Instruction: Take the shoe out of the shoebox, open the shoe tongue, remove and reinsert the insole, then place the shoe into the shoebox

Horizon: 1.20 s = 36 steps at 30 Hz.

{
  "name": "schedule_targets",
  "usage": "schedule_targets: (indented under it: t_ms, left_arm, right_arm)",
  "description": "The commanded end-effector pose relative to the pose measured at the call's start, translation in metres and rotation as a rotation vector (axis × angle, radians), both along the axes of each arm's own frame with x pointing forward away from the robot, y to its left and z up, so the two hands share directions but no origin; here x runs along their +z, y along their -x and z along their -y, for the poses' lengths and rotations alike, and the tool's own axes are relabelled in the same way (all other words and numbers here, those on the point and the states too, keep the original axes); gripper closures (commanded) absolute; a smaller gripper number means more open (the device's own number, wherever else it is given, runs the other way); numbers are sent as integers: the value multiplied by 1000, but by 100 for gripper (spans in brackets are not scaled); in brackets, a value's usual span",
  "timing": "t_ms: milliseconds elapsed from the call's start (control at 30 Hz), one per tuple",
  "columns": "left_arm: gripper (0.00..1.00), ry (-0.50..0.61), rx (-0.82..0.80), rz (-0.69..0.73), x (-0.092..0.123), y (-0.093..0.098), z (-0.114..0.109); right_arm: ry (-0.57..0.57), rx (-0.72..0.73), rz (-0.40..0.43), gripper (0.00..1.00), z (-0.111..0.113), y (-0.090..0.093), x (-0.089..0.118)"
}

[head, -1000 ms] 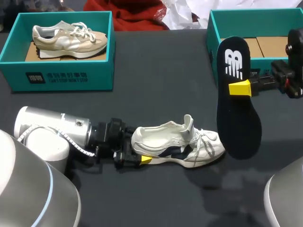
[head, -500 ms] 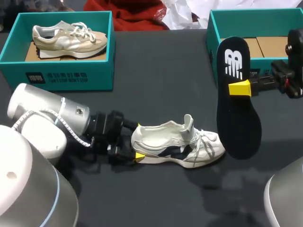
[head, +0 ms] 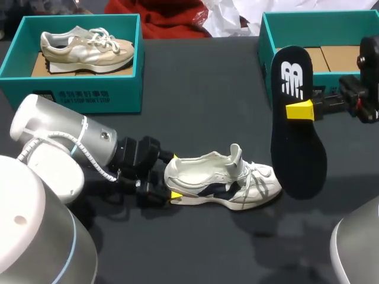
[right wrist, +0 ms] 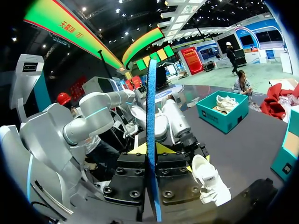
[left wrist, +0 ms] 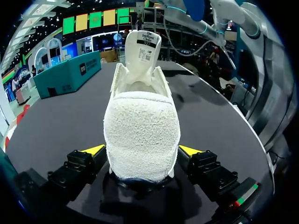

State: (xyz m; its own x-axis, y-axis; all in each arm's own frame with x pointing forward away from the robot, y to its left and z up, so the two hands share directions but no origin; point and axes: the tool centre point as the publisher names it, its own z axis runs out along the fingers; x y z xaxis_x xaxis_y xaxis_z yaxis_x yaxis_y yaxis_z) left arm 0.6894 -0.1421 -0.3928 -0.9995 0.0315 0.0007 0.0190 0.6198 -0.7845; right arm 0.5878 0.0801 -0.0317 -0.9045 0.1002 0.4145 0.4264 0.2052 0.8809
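The insole [head: 296, 148] carries a white logo [head: 291, 80] on its black top face; its edge appears blue in the right wrist view. It is a flat, elongated oval held upright above the table [head: 201, 89], clear of the surface, between the right shoebox [head: 266, 41] and the toe of the white shoe [head: 219, 180]. The right gripper [right wrist: 152, 149] is clamped on the insole, 1 finger on each face. The white shoe stands on its sole on the table, outside both boxes, with dark side panels, white laces and a fleecy heel lining. Its tongue [left wrist: 142, 44] stands raised and bears a printed label [left wrist: 145, 50]. The left gripper [left wrist: 142, 151] is open around the heel, 1 yellow tip on each side. The right shoebox is teal with a brown cardboard floor. The left shoebox [head: 77, 94], also teal, has black print on its front wall and contains 1 beige shoe [head: 86, 47]. The table surface is matte black.
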Motion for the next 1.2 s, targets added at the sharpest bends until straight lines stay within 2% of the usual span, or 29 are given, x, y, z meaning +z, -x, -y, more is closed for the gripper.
schedule_targets:
  t_ms: [33, 100, 267, 367, 400, 767, 1033, 1200]
  left_arm:
    - [0, -70, 19, -17, -1, 5, 2]
    - [0, -162, 22, -22, 2, 10, 0]
    - [0, -279, -5, -49, 8, 14, -7]
    - [0, -449, -8, -34, 21, 13, -11]
    - [0, -516, 43, -20, 23, 12, -12]
    - [0, -516, 43, -20, 23, 12, -12]
    - [0, -608, 113, -16, 37, 3, -16]
    - [0, -624, 122, -17, 40, 2, -17]
  right_arm:
    - [-3, -13, 3, 100, 2, 7, -2]
    - [-3, -13, 3, 100, 2, 7, -2]
    - [-3, -13, 3, 100, 2, 7, -2]
    - [-3, -13, 3, 100, 2, 7, -2]
    - [-3, -13, 3, 100, 2, 7, -2]
    - [-3, -13, 3, 100, 2, 7, -2]
    - [-3, -13, 3, 100, 2, 7, -2]
    - [-3, -13, 3, 100, 2, 7, -2]
